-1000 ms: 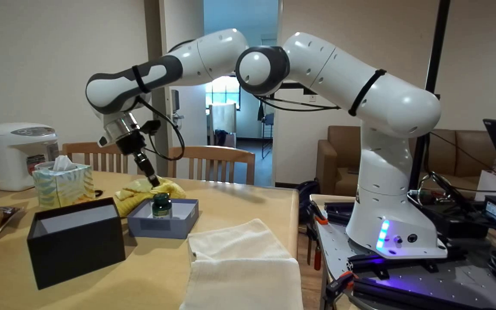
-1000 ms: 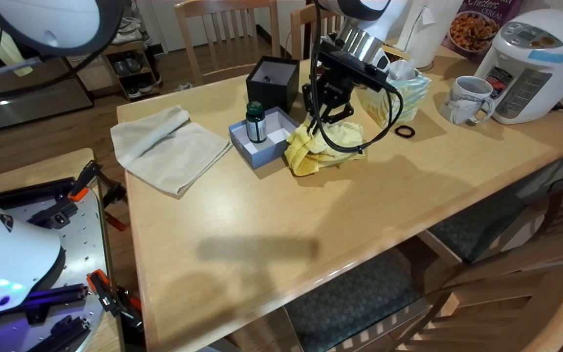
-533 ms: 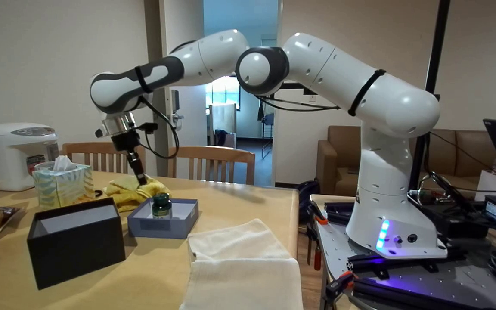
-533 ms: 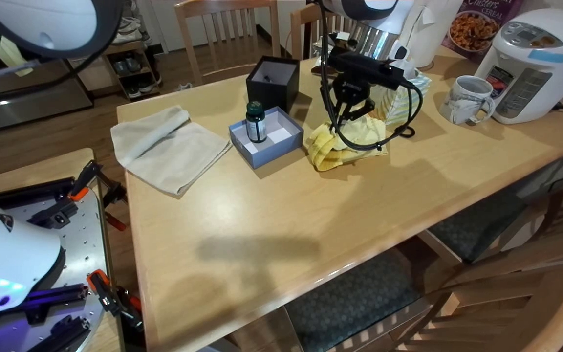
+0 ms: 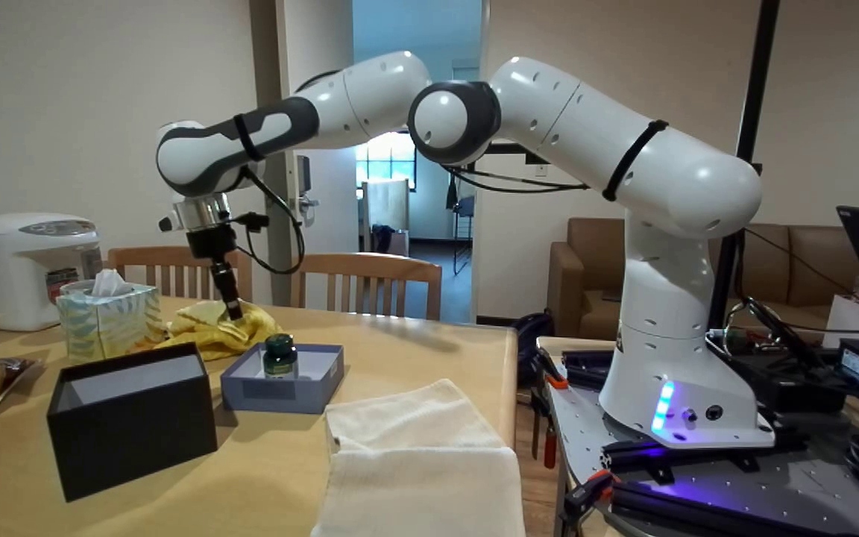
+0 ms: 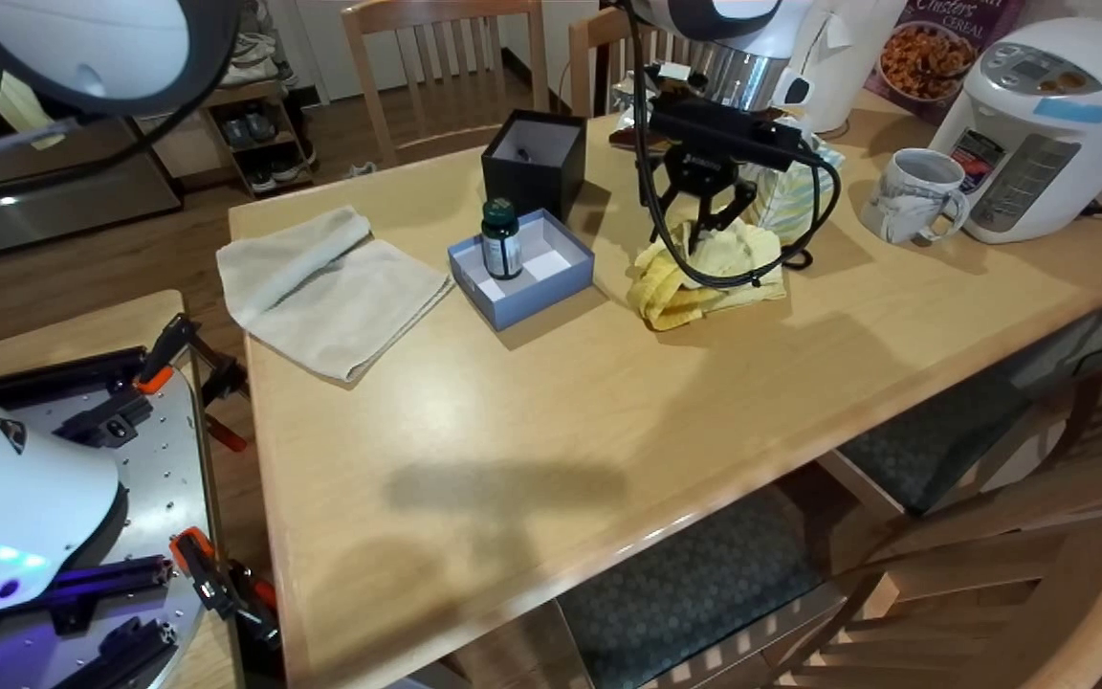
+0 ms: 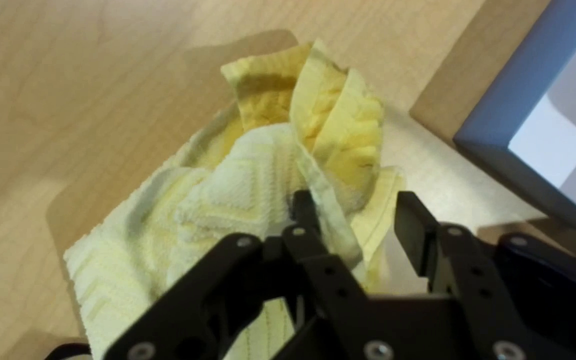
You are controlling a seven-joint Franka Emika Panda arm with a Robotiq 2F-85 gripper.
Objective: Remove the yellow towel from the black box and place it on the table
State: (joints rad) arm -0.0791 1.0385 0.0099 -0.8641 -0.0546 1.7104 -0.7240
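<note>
The yellow towel [image 5: 254, 328] lies crumpled on the table, outside the black box [image 5: 139, 425]. It also shows in an exterior view [image 6: 668, 301] and in the wrist view [image 7: 253, 185]. The black box [image 6: 551, 177] stands upright with its top open; a small dark thing shows inside it in an exterior view. My gripper [image 6: 675, 237] points down at the towel. In the wrist view my gripper [image 7: 355, 200] has its fingers apart. A fold of the towel hangs over the left finger; the right finger [image 7: 420, 235] stands clear of the cloth.
A shallow blue-grey box [image 6: 541, 297] with a dark green bottle [image 6: 501, 239] stands beside the towel. A tissue box [image 5: 112, 321], a black ring [image 6: 800, 258], a mug [image 6: 914, 196] and a white water boiler [image 6: 1053, 124] are farther along. A beige cloth [image 6: 341, 287] lies near the robot.
My gripper has carried the towel away from the blue-grey box toward the tissue box. Its fingers, close together on the towel before, have now spread apart.
</note>
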